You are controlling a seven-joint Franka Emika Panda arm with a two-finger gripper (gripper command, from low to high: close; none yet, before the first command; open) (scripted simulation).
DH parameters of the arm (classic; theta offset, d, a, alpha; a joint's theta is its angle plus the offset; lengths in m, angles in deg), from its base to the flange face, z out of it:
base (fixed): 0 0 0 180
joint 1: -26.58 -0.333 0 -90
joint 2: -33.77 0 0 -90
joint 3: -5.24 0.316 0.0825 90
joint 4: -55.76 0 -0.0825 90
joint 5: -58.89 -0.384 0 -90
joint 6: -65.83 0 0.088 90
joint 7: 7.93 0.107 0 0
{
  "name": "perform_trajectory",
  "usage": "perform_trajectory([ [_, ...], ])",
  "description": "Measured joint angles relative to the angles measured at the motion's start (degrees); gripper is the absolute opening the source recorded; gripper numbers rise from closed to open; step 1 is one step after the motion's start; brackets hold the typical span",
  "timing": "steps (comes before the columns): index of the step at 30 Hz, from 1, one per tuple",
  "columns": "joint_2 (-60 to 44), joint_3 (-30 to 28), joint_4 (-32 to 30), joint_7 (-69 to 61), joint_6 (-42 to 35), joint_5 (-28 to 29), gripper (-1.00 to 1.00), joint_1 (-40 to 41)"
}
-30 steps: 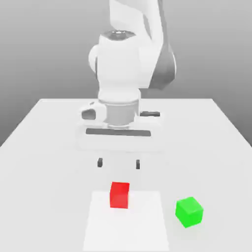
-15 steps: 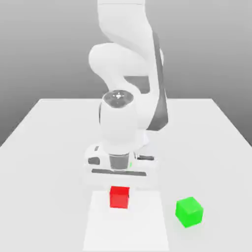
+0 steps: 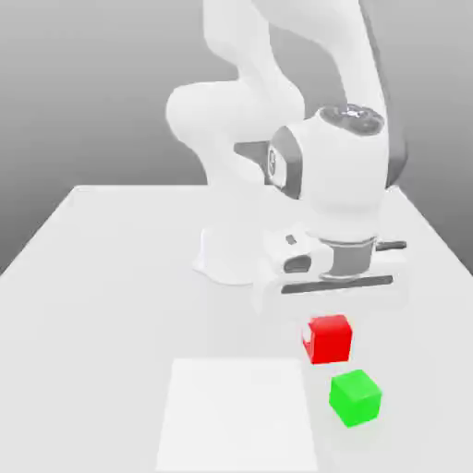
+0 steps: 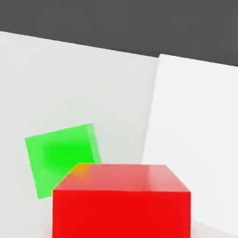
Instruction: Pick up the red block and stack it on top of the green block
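Two views: exterior view, clamped on the red block [image 3: 331,340], apart from the green block [image 3: 356,398]; hand view, partly covering green with red.

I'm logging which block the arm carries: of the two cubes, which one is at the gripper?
The red cube, held up under the hand; the green cube sits apart on the table.

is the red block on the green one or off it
Off it: the bright red cube is up under the gripper, with the bright green cube apart from it.
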Motion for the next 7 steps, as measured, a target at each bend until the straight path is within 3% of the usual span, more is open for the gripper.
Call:
perform_trajectory([
  [4, -7.77, -1.95, 0.91, 1.77, 6.82, 2.04, -1.00, 1.86],
  [5, -8.95, -2.20, 0.98, 1.88, 7.91, 2.22, 1.00, 1.71],
  [7, -8.95, -2.20, 0.98, 1.88, 7.91, 2.22, 1.00, 1.71],
])
